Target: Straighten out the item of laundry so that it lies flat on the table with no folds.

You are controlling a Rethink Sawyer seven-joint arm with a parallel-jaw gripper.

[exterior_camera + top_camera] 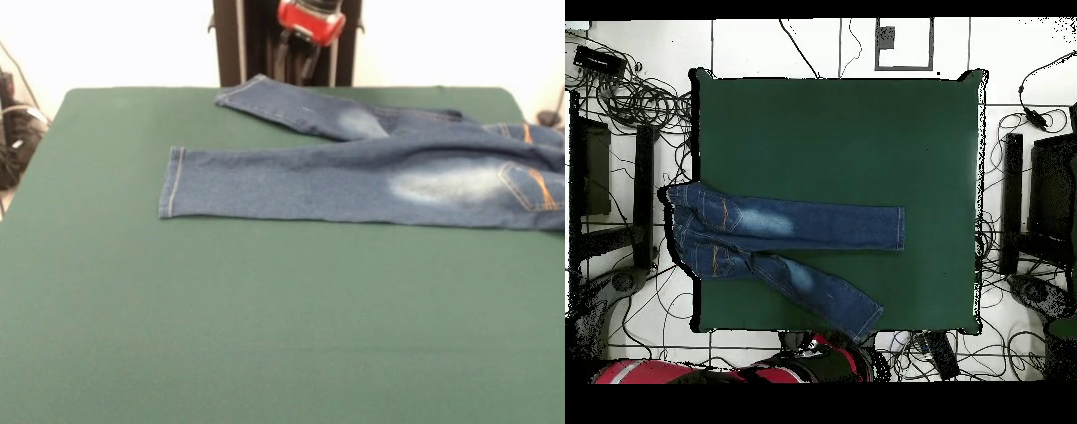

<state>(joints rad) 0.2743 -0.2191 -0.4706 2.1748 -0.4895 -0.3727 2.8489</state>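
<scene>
Felt-like dark green table (265, 336) fills my near view, matte and rectangular. Faded blue denim jeans (371, 181) lie toward its 2 o'clock corner, legs spread, waistband overhanging. Red-and-black arm (311, 22) drawn back at 12 o'clock; fingers open.

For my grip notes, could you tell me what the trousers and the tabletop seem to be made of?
The jeans look like blue denim: woven texture, orange stitching, faded whitish patches. The table seems covered in dark green, matte, felt-like cloth, though the exact fabric is uncertain.

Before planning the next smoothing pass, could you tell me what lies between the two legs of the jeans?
Only bare green table shows in the wedge between the legs of the jeans, clearest in the overhead view.
</scene>
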